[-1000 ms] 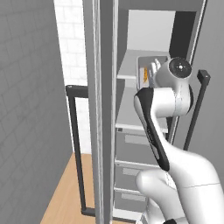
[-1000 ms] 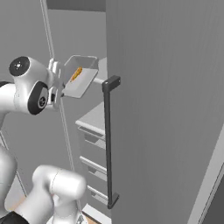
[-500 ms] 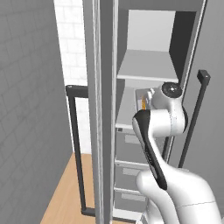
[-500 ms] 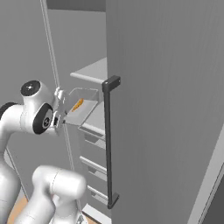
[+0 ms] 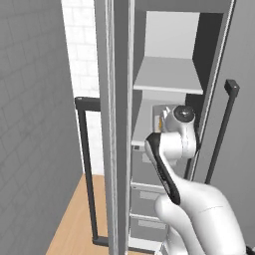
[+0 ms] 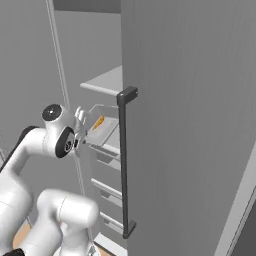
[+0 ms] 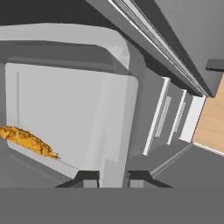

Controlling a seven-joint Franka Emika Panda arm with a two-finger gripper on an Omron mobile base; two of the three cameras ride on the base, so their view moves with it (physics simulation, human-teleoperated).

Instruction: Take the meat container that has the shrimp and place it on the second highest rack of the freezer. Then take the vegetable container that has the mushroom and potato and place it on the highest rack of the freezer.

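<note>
Two dark fingers (image 7: 112, 177) pinch the near rim of the meat container (image 7: 74, 113), its orange shrimp (image 7: 27, 139) at nine o'clock, held just above the second highest rack (image 6: 114, 140) inside the open freezer (image 5: 174, 74).

1. grey tiled wall (image 5: 35, 114) on the left side.
2. white tiled wall (image 5: 82, 55) further back.
3. light wooden floor (image 5: 74, 226) below, also seen in the hand view.
4. even, flat light throughout.
</note>
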